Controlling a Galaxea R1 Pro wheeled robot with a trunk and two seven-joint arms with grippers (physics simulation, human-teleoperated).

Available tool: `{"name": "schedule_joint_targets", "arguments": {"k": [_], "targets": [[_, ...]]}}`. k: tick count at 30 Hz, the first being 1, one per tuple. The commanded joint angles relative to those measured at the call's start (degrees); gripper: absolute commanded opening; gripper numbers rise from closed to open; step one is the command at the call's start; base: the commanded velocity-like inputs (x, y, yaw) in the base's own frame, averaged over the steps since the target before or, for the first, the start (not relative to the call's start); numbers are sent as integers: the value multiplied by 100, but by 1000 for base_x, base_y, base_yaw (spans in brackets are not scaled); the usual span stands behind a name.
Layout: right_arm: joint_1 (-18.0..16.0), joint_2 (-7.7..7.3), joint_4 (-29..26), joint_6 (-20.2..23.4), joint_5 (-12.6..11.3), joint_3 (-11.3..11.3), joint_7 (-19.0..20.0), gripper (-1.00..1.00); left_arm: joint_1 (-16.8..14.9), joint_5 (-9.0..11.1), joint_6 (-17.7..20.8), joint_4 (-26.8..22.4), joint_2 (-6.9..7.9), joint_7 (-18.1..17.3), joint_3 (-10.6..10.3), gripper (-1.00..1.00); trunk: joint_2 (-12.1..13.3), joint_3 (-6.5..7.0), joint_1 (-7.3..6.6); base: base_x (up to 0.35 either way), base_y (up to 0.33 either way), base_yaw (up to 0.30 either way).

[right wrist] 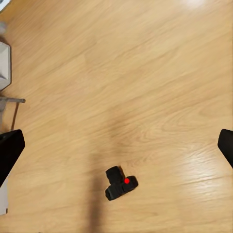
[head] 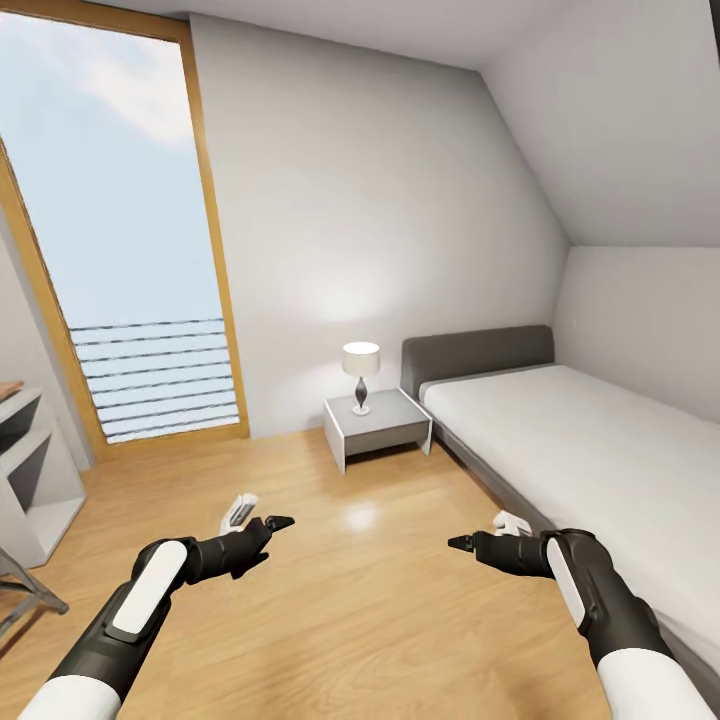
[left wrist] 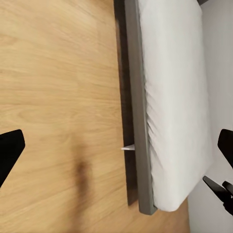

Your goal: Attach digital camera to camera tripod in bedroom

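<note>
The digital camera (right wrist: 121,183), small and black, lies on the wood-plank floor in the right wrist view, apart from both grippers. One silver-grey leg of the camera tripod (head: 28,592) stands at the lower left of the head view, and its foot end (right wrist: 11,100) reaches across the floor in the right wrist view. My left gripper (head: 264,513) hangs open over the floor, holding nothing. My right gripper (head: 478,531) is also open and empty, near the bed's side. In both wrist views the black fingertips (right wrist: 9,150) stand wide apart.
A white bed (head: 580,450) with a grey headboard runs along the right wall. A white nightstand (head: 380,425) carries a small lamp (head: 361,375). On the left are a tall window (head: 120,250) and a white shelf (head: 30,480). Wood floor (head: 350,600) lies between them.
</note>
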Motion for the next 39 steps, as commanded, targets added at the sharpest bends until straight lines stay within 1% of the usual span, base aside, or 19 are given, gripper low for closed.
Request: {"name": "schedule_joint_targets", "arguments": {"k": [1, 2, 4, 5, 7, 13, 14, 19, 20, 24, 26, 39], "targets": [[-4, 0, -3, 41, -37, -10, -2, 100, -4, 56, 6, -7, 3, 45, -11, 100, -45, -25, 23, 0, 0, 0], [-4, -9, -3, 41, -42, -19, 52, 100, -4, 37, -2, -34, 3, 60, -62, 100, -86, -43, 45, 0, 0, 0], [-4, -9, -3, 44, -42, -18, 80, 100, -4, -17, 0, -39, 4, 61, -72, 100, -166, -79, 88, 0, 0, 0], [-4, -23, -7, 41, -37, -12, 108, 100, -4, -537, 6, -49, 3, 50, -88, 100, -206, -97, 110, 0, 0, 0], [-4, -25, -16, 41, -35, -10, 111, 100, -4, -758, 5, -58, -1, 47, -94, 100, -286, -133, 154, 0, 0, 0], [-4, -19, -265, 40, -28, -3, 109, 100, -4, -1099, 5, -231, -3, 46, -110, 100, -527, -241, 286, 0, 0, 0], [-4, -21, -288, 38, -28, -3, 110, 100, -4, -1213, 5, -259, -5, 46, -118, 100, -567, -259, 308, 0, 0, 0], [-4, -35, -350, 40, -28, -1, 112, 100, -4, -1519, 5, -295, -22, 45, -140, 100, -767, -348, 418, 0, 0, 0], [-4, -39, -361, 40, -30, 0, 112, 100, -4, -1611, 2, -303, -33, 45, -144, 100, -807, -366, 440, 0, 0, 0], [-4, -37, -370, 40, -28, 0, 113, 100, -4, -1725, -2, -312, -49, 45, -150, 100, -968, -438, 528, 0, 0, 0], [-4, -37, -362, 42, -27, 0, 113, 100, -4, -1745, -3, -316, -52, 44, -150, 100, -1048, -474, 572, 0, 0, 0], [-4, -45, -332, 49, -34, -2, 118, 100, -4, -1780, -4, -334, -57, 45, -152, 100, -1570, -707, 857, 0, 0, 0]]}}
